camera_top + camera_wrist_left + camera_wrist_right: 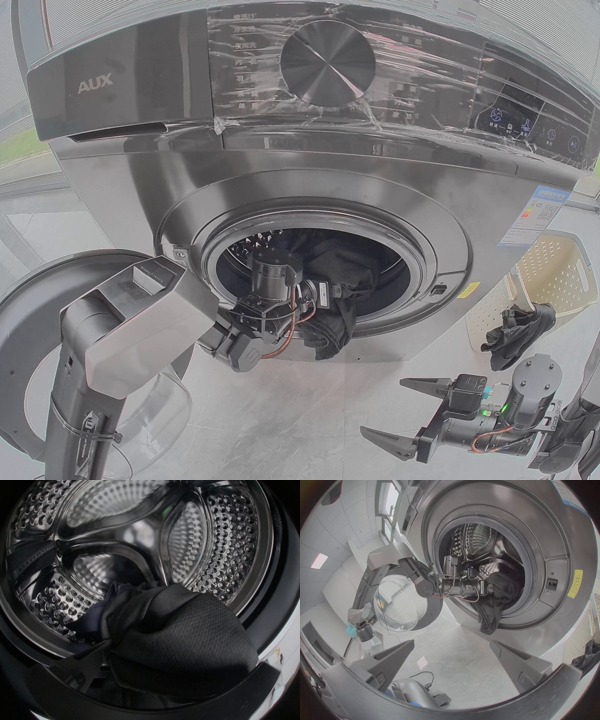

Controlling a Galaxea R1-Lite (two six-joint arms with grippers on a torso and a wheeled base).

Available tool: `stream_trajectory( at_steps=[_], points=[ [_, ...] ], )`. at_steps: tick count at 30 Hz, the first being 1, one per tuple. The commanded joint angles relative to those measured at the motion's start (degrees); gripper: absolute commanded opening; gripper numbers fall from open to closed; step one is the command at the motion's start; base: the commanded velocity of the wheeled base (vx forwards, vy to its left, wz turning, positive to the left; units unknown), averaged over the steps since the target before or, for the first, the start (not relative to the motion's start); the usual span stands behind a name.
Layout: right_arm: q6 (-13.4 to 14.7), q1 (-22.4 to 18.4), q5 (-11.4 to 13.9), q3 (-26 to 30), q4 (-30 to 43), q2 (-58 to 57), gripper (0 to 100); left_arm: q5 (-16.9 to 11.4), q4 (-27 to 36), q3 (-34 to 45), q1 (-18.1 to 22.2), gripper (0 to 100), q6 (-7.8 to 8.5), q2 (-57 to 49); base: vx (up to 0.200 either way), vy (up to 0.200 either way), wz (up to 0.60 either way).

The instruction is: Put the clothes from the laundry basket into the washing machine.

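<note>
The washing machine (pixel 350 187) stands with its door swung to the left. My left gripper (pixel 340 290) is inside the drum mouth. Its jaws stand apart: one finger (pixel 84 664) shows wide of centre. A black garment (pixel 181 636) lies draped over the other finger and hides it. Part of that garment (pixel 331 319) hangs out over the drum's lower rim. A darker bluish cloth (pixel 93 617) lies deeper in the drum. My right gripper (pixel 382 406) hangs open and empty low over the floor, in front of the machine's right side. More black clothes (pixel 515 334) hang over the laundry basket (pixel 556 262).
The open round door (pixel 37 325) stands at the machine's left, beside my left arm. The cream basket leans against the machine's right side. Pale tiled floor (pixel 300 406) lies open in front of the machine. A cable (pixel 422 675) lies on the floor.
</note>
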Motion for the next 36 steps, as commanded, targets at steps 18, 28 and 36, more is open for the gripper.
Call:
stream_trajectory(
  at_steps=[18,28,36],
  points=[
    [0.1,1.6,-1.4,0.2,-0.1,0.0,100,5.4,-4.5,-21.4,1.1,0,-4.64,10.2,0.0,0.0,0.0],
    [0.2,1.6,-1.4,-0.2,0.0,0.2,100,6.8,-7.0,-33.0,1.8,0,-4.29,14.8,0.0,0.0,0.0],
    [0.2,1.6,-1.3,-0.1,0.0,0.2,100,6.8,-7.7,-36.2,2.1,0,-3.85,16.9,0.0,0.0,0.0]
  ],
)
